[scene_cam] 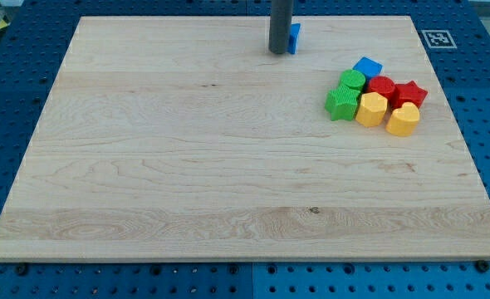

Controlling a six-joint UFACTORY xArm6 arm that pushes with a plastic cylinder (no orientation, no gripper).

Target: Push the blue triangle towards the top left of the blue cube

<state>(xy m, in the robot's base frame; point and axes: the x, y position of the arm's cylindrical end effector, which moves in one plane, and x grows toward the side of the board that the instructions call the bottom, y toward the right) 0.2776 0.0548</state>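
camera view shows my straight dark rod coming down from the view's top, with my tip [276, 52] resting on the pale wooden surface [187, 166] near its top edge. this end effector has nothing that opens or closes, so there is no grasp to report; it only pushes. just beside the tip, on the view's right and apparently touching it, a small blue plastic block shows as a sliver [294, 38]. i take that to be the blue triangle, though the rod hides most of it and i cannot confirm the shape.

the blue cube [367, 67] sits well apart, toward the view's right, at the top of a tight cluster: a green rounded block [353, 80] and a green star-like block [340, 103] on its left, a red rounded block [382, 86] and a red star block [409, 93] on its right, a yellow hexagonal block [371, 109] and a yellow heart-like block [403, 120] along the bottom.

my judgement is that the triangle already lies up and to the left of the cube, so the tip stands on the triangle's left side to nudge it rightward, closer to that corner. i would keep the push short, since the cluster is packed and easy to disturb.
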